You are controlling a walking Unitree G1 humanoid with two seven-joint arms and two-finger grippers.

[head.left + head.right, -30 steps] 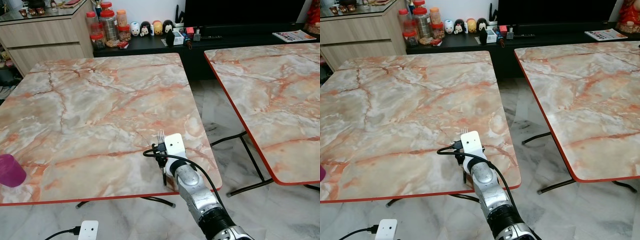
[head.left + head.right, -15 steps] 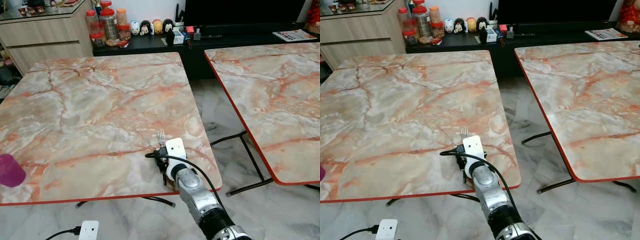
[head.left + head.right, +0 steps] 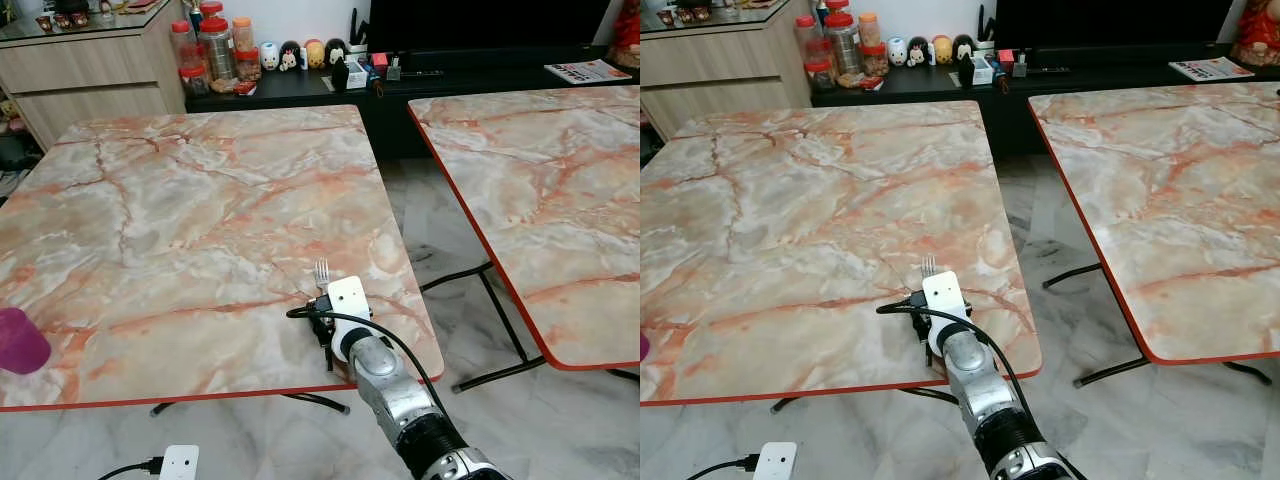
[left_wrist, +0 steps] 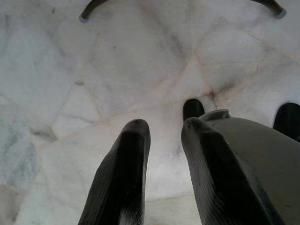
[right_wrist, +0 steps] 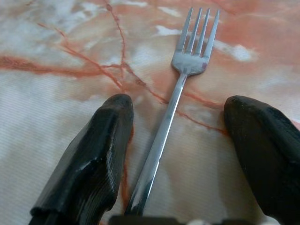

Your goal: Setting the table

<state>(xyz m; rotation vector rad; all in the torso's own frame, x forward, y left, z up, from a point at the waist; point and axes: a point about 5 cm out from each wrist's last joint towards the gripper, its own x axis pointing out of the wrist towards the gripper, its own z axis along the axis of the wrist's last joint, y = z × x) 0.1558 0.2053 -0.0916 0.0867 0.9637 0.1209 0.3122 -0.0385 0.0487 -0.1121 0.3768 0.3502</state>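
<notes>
A silver fork (image 5: 174, 105) lies flat on the marble table (image 3: 200, 180) near its front right corner, tines (image 3: 321, 270) pointing away from me. My right gripper (image 5: 178, 105) is low over the table and open. One black finger (image 5: 101, 140) stands on each side of the fork's handle, neither touching it. The wrist's white camera box (image 3: 348, 297) covers the handle in the eye views. My left gripper (image 4: 166, 126) hangs over the pale floor with a narrow gap between its fingers and nothing in them.
A purple cup (image 3: 18, 340) stands at the table's front left edge. A second marble table (image 3: 540, 170) stands to the right across a floor gap. Behind are a wooden cabinet (image 3: 90, 70) and a dark low shelf (image 3: 330, 85) with jars and figurines.
My right wrist has drawn back slightly toward the table's front edge. The fork has stayed where it lay.
</notes>
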